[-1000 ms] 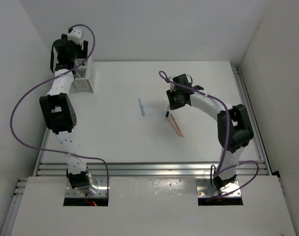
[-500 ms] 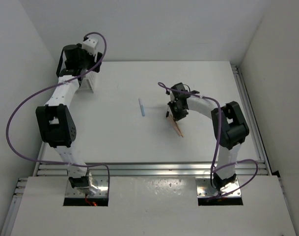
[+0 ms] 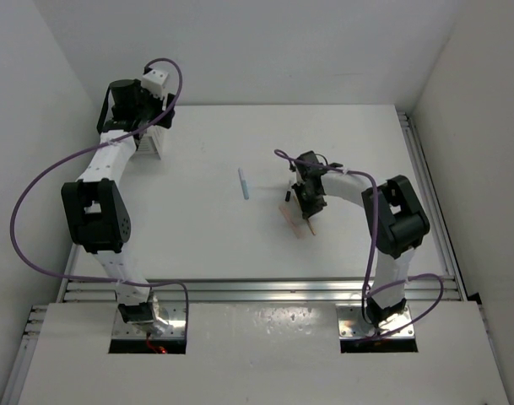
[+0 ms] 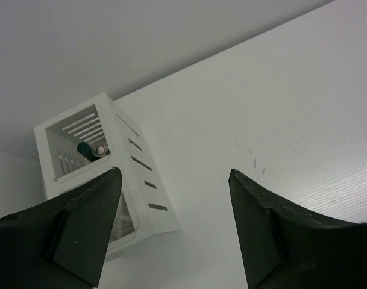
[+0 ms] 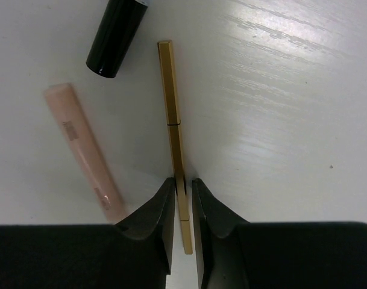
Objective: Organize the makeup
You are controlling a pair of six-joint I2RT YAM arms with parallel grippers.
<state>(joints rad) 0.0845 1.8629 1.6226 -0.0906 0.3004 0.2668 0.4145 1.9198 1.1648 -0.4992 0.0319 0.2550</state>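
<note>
Makeup stick (image 5: 170,90), gold, seems stiff, light, slippery. Right fingers (image 5: 161,220) straddle it past its middle; left fingers (image 4: 81,223) gape empty.

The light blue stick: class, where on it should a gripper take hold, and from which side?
Probably mid-length, from straight above, jaws across its thin width. The light blue stick lies flat on the table, long and slim, with nothing touching it.

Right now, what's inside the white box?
One dark stick with a pinkish end shows in a corner of the box. Its walls hide anything lower down.
</note>
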